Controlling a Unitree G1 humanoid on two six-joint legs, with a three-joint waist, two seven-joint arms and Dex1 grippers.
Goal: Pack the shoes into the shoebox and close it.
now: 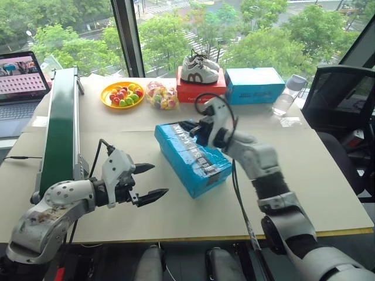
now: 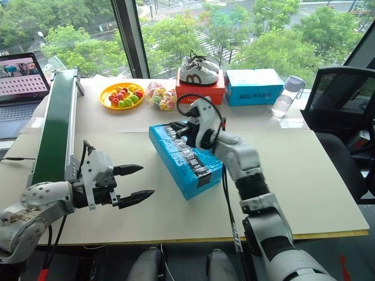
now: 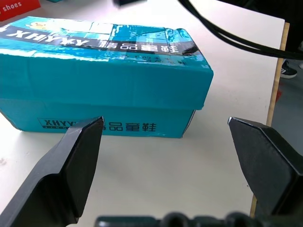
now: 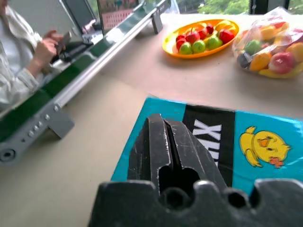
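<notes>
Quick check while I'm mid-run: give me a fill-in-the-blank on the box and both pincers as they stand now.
1. The lid of the shoebox is ____.
2. The left pincer is ____, off the box.
3. The right pincer is ____, over the lid's far end.
4. The white sneakers sit on the ____ box.

Missing words: closed; open; shut; red

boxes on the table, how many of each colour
blue with black band, the shoebox: 1
plainer blue box: 1
red box: 1
total: 3
</notes>
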